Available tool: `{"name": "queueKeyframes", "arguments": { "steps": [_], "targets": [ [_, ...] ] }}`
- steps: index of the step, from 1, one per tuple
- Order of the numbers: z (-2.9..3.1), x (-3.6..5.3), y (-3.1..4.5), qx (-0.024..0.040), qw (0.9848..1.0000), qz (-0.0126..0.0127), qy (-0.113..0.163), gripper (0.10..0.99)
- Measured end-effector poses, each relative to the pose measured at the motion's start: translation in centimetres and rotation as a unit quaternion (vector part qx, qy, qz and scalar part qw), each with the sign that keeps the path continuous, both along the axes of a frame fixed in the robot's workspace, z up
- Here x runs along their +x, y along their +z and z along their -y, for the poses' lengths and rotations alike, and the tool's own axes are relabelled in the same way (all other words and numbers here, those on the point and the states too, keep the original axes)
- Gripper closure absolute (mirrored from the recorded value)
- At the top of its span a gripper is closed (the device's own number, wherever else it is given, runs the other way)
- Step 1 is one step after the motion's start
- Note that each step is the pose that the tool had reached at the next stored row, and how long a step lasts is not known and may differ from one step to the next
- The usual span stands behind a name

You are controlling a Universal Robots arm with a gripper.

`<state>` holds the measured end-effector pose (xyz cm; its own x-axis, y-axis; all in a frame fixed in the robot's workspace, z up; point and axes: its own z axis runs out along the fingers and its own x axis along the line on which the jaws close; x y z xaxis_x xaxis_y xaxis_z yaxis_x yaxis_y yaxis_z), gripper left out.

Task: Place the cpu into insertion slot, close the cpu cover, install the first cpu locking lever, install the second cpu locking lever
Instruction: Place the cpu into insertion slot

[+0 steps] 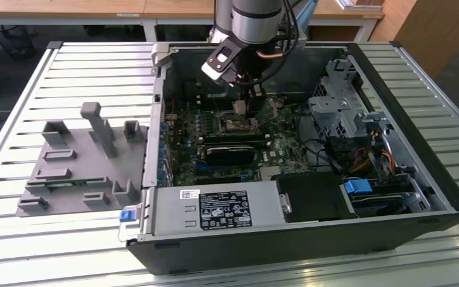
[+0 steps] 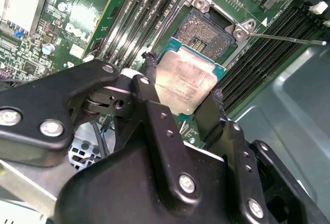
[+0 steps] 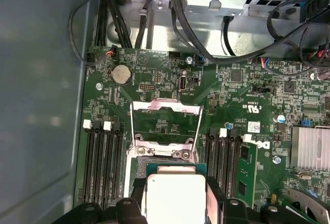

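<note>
Inside the computer case (image 1: 293,245), the end effector (image 2: 183,79) clamps the cpu (image 2: 188,87) by two edges near the insertion slot (image 2: 212,30).

Bright, even light falls on the slatted table (image 1: 22,239) in the exterior view, with white glare on its near slats, while the inside of the computer case (image 1: 293,245) lies in shade. In the second wrist view, glare washes out a patch of the motherboard (image 2: 82,17), and the cpu (image 2: 185,82) shines softly.

Arm (image 1: 253,21) reaching down, gripper (image 2: 183,79) prob approx vertical, fingers (image 2: 157,115) pinching cpu (image 2: 188,74)
</note>
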<state>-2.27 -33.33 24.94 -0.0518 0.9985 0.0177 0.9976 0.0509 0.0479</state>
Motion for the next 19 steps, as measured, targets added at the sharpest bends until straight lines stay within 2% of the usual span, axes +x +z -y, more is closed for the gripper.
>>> {"name": "queueKeyframes", "arguments": {
  "steps": [7,12,19],
  "targets": [
    [-0.35,-0.58,-0.55,0.0001,1.0000,0.0000,-0.004,0.545],
    [-0.60,-0.88,-1.35,-0.0001,1.0000,0.0000,-0.009,0.545],
    [-0.62,-1.00,-2.24,-0.0002,0.9999,-0.0001,-0.015,0.545]
  ]
}}
